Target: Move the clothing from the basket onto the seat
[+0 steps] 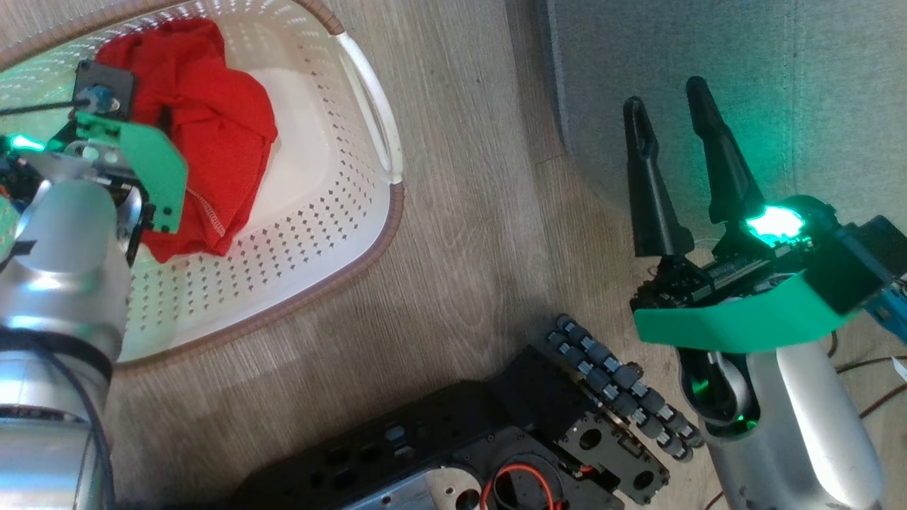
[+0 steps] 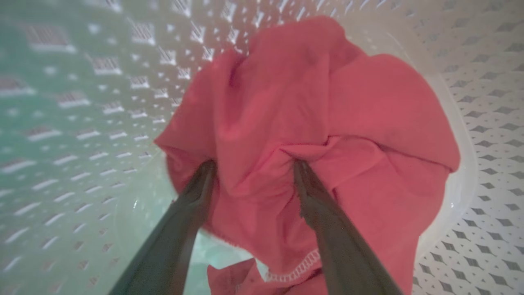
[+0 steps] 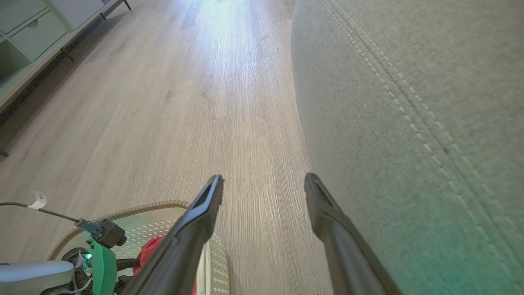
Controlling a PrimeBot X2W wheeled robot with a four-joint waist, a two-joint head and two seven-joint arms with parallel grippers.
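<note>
a: where was the clothing?
b: the red clothing [image 1: 205, 120] lay bunched inside the cream basket [image 1: 326, 212] on the wood floor [image 1: 482, 212], well apart from the grey seat [image 1: 708, 42].
a: and the left gripper?
b: the left gripper [image 2: 254, 164] was spread wide, both tips still above the fabric with a raised fold between them, nothing pinched yet.
a: what would have made the grab good?
b: i'd say closing on that fold, deep enough to catch more than the hem, then lifting straight up past the rim so the basket wasn't dragged. the right gripper [image 1: 666, 92] hung open and empty beside the seat's edge.
</note>
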